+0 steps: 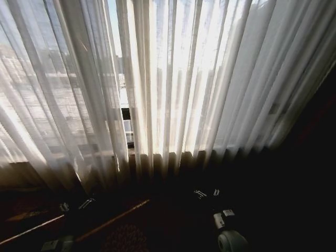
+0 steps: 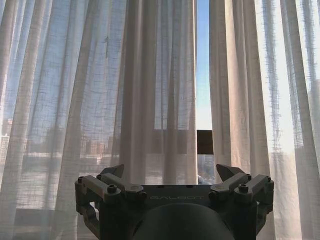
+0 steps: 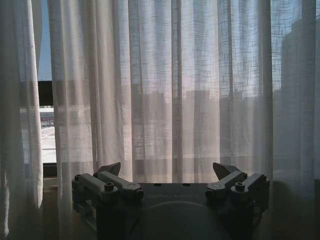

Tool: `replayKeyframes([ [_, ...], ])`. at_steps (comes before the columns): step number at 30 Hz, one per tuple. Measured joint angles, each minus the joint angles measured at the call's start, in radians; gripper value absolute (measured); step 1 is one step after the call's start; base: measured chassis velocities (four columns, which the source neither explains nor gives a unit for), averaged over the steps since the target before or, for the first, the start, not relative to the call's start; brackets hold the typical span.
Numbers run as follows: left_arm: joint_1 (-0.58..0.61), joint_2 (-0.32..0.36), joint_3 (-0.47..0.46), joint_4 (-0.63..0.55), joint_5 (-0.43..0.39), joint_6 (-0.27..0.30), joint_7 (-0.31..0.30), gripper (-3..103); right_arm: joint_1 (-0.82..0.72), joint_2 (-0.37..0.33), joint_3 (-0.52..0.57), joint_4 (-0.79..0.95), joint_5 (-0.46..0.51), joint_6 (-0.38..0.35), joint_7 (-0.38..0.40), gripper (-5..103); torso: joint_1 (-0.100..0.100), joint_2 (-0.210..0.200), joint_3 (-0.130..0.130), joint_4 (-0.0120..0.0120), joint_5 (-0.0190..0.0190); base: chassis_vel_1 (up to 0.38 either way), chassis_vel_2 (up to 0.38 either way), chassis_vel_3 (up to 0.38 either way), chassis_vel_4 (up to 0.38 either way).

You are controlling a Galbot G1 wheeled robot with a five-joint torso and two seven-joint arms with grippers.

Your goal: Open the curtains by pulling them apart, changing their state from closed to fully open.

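Note:
The curtains hang as two sheer white pleated panels, the left panel [image 1: 63, 94] and the right panel [image 1: 210, 79], with a narrow strip of window showing between them. My left gripper [image 1: 75, 205] sits low in the dark below the left panel, and my right gripper [image 1: 206, 193] sits low below the right panel. In the left wrist view my left gripper [image 2: 170, 172] is open, facing the left panel [image 2: 100, 90] close to the gap, apart from the fabric. In the right wrist view my right gripper [image 3: 166, 169] is open before the right panel [image 3: 175, 90], holding nothing.
A dark window frame bar [image 2: 204, 141] crosses the gap between the panels. A dark wall [image 1: 315, 157] rises at the far right. The floor below is dim, with a pale stripe [image 1: 110, 220] running across it.

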Motion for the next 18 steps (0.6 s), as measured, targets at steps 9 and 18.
replayKeyframes([
  [9,0.0,0.0,0.0,0.0,0.0,0.0,0.0,100,0.005,0.002,-0.007,-0.011,-0.003,-0.001,-0.002,100,0.0,0.0,0.0,0.0,0.0,-0.073,0.16,0.093,-0.147],
  [18,0.0,0.0,0.0,0.0,0.0,0.0,0.0,100,0.011,0.005,-0.01,-0.018,-0.003,0.0,0.0,100,0.0,0.0,0.0,-0.0001,-0.0001,-0.225,0.329,0.218,-0.341],
])
